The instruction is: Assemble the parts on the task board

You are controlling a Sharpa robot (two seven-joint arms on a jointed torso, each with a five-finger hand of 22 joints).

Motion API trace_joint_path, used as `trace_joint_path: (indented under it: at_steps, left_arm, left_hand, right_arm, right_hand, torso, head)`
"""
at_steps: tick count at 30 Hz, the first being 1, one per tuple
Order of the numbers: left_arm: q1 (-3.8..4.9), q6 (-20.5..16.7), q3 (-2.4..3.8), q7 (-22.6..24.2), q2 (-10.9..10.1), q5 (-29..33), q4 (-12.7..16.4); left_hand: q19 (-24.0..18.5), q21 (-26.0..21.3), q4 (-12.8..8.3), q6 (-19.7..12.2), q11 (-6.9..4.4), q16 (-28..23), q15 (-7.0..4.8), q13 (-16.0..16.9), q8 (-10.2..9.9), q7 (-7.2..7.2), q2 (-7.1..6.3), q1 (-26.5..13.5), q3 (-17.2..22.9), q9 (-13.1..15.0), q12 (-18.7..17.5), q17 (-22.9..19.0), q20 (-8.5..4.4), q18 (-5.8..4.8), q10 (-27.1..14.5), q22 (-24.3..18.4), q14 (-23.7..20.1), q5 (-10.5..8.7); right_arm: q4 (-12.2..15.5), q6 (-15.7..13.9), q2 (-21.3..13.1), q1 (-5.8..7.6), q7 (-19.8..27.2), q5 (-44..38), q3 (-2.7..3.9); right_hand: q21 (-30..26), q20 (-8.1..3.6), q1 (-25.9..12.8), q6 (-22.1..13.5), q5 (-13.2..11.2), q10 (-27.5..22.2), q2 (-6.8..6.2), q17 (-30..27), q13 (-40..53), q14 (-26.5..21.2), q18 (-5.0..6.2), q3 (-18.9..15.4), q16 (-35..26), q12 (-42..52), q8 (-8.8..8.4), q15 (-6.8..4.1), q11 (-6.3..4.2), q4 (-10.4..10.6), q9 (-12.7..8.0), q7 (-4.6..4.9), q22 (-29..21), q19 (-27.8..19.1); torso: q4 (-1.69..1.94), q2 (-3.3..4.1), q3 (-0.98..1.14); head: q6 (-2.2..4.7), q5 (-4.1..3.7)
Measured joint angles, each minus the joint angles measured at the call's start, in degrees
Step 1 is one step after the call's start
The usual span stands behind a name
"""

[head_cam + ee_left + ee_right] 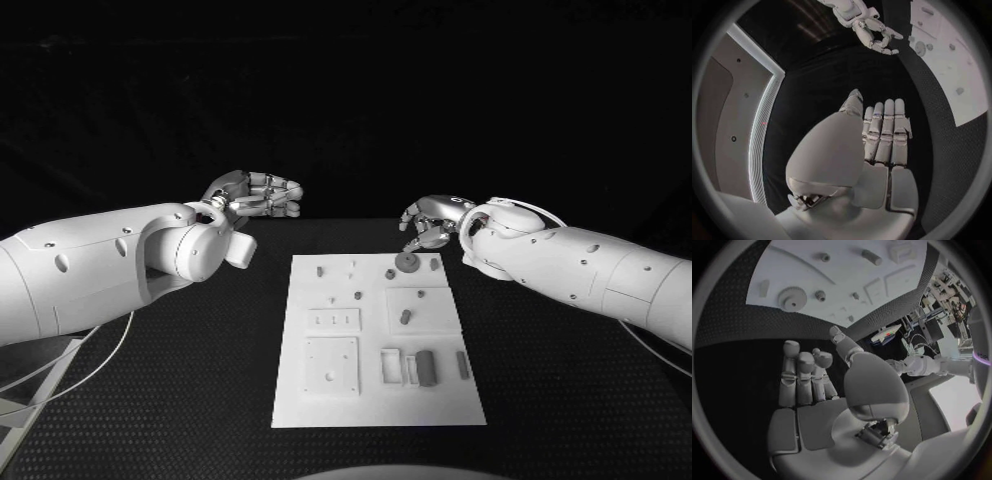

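Observation:
The white task board (378,400) lies in the middle of the black table. A grey gear (408,263) sits near its far right corner, also seen flat on the board in the right wrist view (791,298). Small grey pegs (359,296) and two dark blocks (423,368) are spread over the board. My right hand (433,220) hovers just beyond the gear with fingers apart, holding nothing (807,377). My left hand (257,193) is raised off the board's far left corner, its fingers stretched out side by side and empty (886,132).
Black table surface (173,400) surrounds the board on every side. Raised white fixtures (330,365) occupy the board's near left part. My white forearms (101,265) hang over the table's left and right sides.

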Motion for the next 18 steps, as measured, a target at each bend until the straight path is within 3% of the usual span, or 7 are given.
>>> trace_joint_path:
  at_steps: [8,18]
  left_arm:
    - [-0.24,0.01,-0.03,0.21,0.22,-0.07,-0.13]
    - [-0.22,0.02,-0.01,0.23,0.33,-0.18,-0.19]
  left_hand:
    - [0.0,-0.2,0.0,0.0,0.18,0.0,0.0,0.0,-0.28,0.0,0.0,0.0,0.0,-0.05,-0.22,0.05,0.0,-0.05,0.18,-0.03,0.0,0.0]
    - [0.0,-0.2,0.0,0.0,0.18,-0.2,-0.01,-0.05,-0.28,0.0,0.0,0.0,0.0,-0.11,-0.22,0.12,0.0,-0.19,0.19,-0.03,-0.01,0.0]
  right_arm:
    - [-0.56,0.55,1.03,-0.78,-0.54,-2.1,0.02]
    - [0.39,1.31,1.07,-2.19,-1.17,-4.29,0.0]
  right_hand:
    - [3.85,-0.57,0.0,0.14,0.0,-0.31,0.0,1.74,1.92,0.14,0.09,0.54,2.66,2.44,-0.83,0.16,0.31,-0.07,-0.35,0.14,0.0,-0.6]
    - [5.16,-0.76,-0.19,0.15,0.0,-0.31,0.19,2.27,2.41,0.13,0.09,0.85,3.45,3.24,-1.12,0.17,0.31,-0.07,-0.4,0.14,-0.01,-0.83]
  torso:
    - [0.63,1.42,-0.21]
    - [1.37,2.6,-0.52]
  head:
    - [1.37,-0.67]
    - [1.58,-0.9]
